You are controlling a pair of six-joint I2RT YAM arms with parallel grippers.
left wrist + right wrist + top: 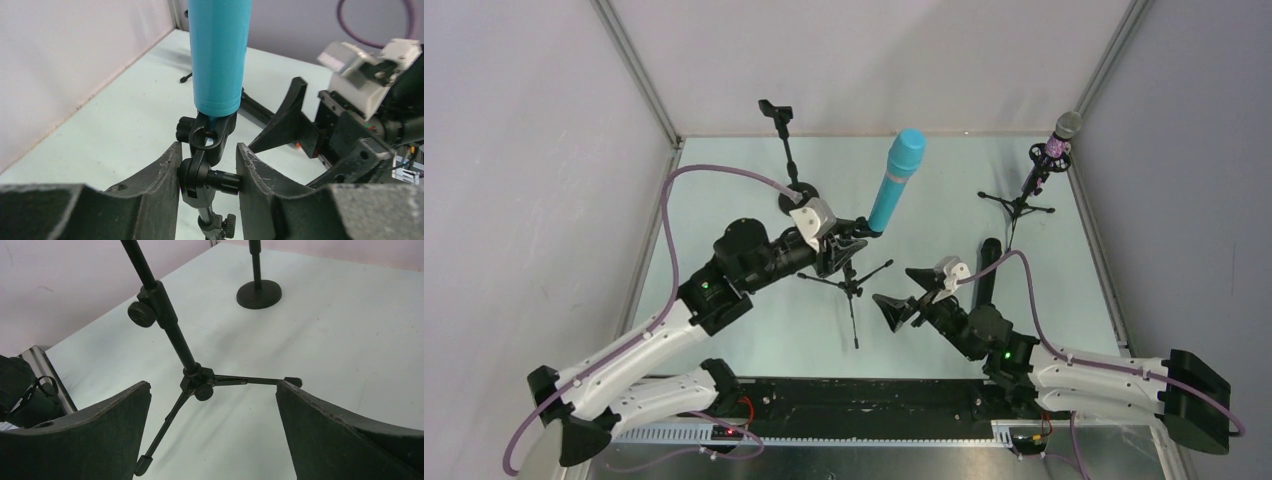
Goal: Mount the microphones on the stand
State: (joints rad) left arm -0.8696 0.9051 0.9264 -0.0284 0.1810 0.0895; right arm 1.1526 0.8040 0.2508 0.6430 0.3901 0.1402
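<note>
The turquoise microphone (897, 180) stands tilted in the clip of the middle tripod stand (852, 290). My left gripper (848, 246) is shut on that stand's swivel joint (205, 176) just below the clip (212, 134); the turquoise microphone (218, 55) rises right above it. The purple microphone (1056, 148) sits on a small tripod stand (1022, 205) at the far right. The black microphone (988, 270) lies flat on the table. My right gripper (892, 311) is open and empty, well above the table to the right of the middle tripod.
A round-base stand (798, 196) with an empty clip (776, 110) stands at the back left; its base also shows in the right wrist view (258, 294). Enclosure walls and frame posts (639, 75) border the table (724, 180). Purple cables loop over both arms.
</note>
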